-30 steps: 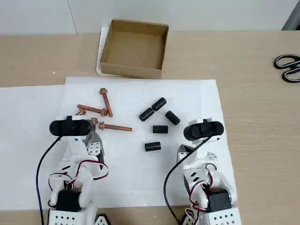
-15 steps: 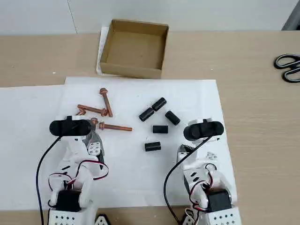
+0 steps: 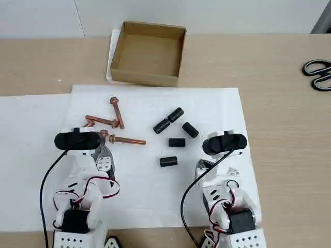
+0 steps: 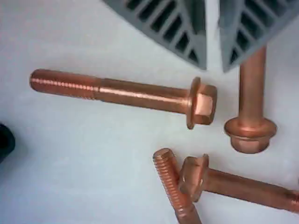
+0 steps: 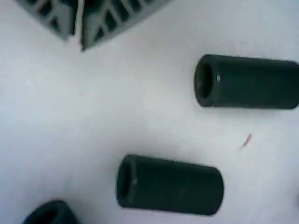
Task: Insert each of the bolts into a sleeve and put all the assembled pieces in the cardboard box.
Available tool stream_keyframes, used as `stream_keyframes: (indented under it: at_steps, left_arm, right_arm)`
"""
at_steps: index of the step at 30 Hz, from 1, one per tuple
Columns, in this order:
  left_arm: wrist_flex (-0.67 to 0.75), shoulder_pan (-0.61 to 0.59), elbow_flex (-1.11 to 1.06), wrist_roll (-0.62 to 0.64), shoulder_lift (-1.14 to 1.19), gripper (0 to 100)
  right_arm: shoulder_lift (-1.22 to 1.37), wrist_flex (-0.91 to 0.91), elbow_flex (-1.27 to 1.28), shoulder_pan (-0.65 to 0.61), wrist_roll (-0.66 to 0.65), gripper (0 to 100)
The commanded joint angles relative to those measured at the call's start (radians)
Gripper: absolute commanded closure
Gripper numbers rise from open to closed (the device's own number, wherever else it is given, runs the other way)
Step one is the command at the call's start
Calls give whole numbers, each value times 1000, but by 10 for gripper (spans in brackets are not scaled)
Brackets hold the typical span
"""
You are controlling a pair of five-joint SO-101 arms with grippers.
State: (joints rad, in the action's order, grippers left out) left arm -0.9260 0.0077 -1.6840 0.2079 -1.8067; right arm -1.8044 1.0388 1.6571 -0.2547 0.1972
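Left wrist view | left fingers (image 4: 177,32) narrow, empty, near copper flanged bolt (image 4: 126,91) | should widen, straddle mid-shank | right fingers (image 5: 117,14) narrow, empty

White left arm (image 3: 83,170) and right arm (image 3: 220,181), black motors and cables, red-white wires, ribbed grey fingers (image 4: 177,28)

Five copper-coloured, flange-headed metal bolts (image 3: 118,112) lie flat in a loose cluster; one points towards the box, a second (image 3: 101,121) slants against it, a third (image 3: 89,124) crosses that one's end, and a fourth (image 3: 126,140) lies crosswise just apart. Five short black hollow cylindrical sleeves (image 3: 175,114) lie on their sides beside the bolts, scattered and separate; no bolt sits in a sleeve. The shallow brown open-topped cardboard box (image 3: 145,77) stands beyond both groups, well apart.
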Motion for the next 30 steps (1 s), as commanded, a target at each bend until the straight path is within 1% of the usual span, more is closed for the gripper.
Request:
stream_keyframes:
  at_steps: [1, 16, 21, 25, 28, 30]
  left_arm:
    - [3, 3, 10, 0, -6, 992]
    - [3, 5, 10, -2, -6, 992]
    - [3, 8, 10, -3, -6, 992]
    - [18, 80, 8, 0, -6, 992]
    - [20, 87, 8, -5, -6, 991]
    - [20, 86, 8, -5, -6, 990]
  right_arm:
    - [-10, -1, -6, -1, -3, 995]
    - [-10, -1, -6, -1, -5, 995]
    - [-10, -1, -6, -27, -8, 995]
    - [-10, -1, -6, -56, -8, 995]
    - [-10, -2, -8, -97, -5, 995]
    - [-8, 7, -11, -96, -8, 995]
